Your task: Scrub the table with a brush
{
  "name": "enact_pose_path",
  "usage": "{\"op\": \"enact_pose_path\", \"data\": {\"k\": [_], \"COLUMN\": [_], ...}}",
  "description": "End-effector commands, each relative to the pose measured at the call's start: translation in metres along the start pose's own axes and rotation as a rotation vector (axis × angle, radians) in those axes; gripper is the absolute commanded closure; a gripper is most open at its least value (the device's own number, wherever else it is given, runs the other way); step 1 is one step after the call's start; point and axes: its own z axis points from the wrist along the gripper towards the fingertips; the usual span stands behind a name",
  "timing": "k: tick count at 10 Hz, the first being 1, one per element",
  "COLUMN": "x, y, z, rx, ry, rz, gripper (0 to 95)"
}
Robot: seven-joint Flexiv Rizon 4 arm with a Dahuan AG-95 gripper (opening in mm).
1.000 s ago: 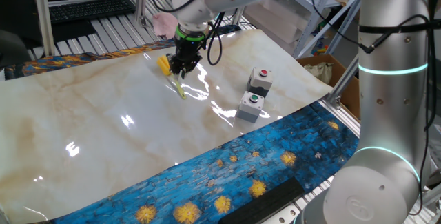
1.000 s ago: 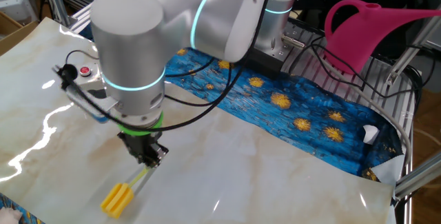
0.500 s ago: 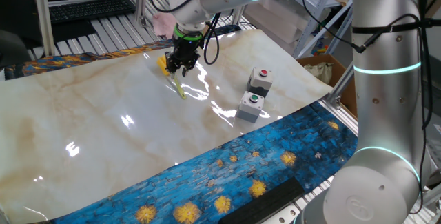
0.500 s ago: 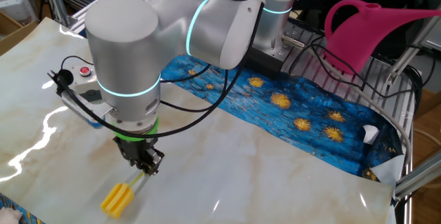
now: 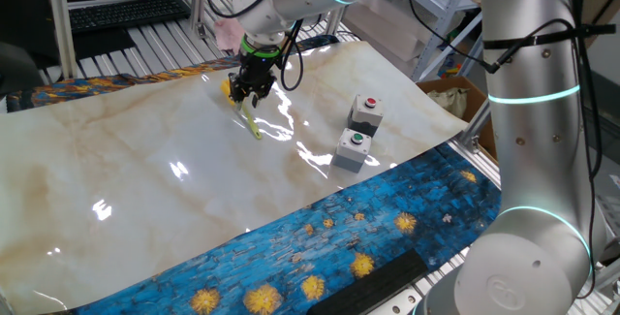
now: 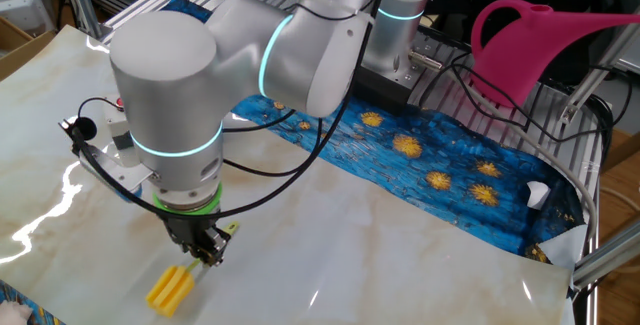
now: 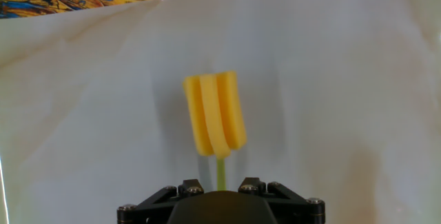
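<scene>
The brush lies flat on the cream marble table point(image 5: 145, 179), with its yellow head point(image 5: 231, 88) toward the far edge and its thin yellow-green handle point(image 5: 254, 126) pointing toward me. My gripper point(image 5: 254, 84) hovers low over the handle, just behind the head. In the other fixed view my gripper point(image 6: 206, 251) stands right over the handle, next to the head point(image 6: 172, 288). In the hand view the head point(image 7: 215, 114) lies straight ahead and the handle point(image 7: 220, 171) runs in between my fingers point(image 7: 193, 186). The jaws stand slightly apart on either side of the handle and hold nothing.
Two grey button boxes, one with a red button point(image 5: 366, 111) and one with a green button point(image 5: 353, 148), stand on the table right of the brush. Blue cloth with yellow swirls point(image 5: 320, 247) borders the table. A pink watering can point(image 6: 540, 40) sits on the bench beyond.
My gripper has moved along the handle toward the brush head and come lower. The brush has stayed where it was.
</scene>
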Motion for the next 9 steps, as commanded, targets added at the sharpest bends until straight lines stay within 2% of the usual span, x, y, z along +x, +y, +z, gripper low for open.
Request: {"op": "enact_pose_path", "data": {"k": [1,5,6,9], "x": [-0.001,-0.007,-0.007,-0.007], "y": [0.0,-0.001,-0.001,-0.001], "z": [0.002,0.009,0.011,0.012], "rx": [0.001,0.0,-0.001,-0.001], "ry": [-0.001,-0.003,-0.005,-0.004], "rz": [-0.001,-0.003,-0.004,-0.01], "gripper": [57.0,57.0,76.0,76.0]}}
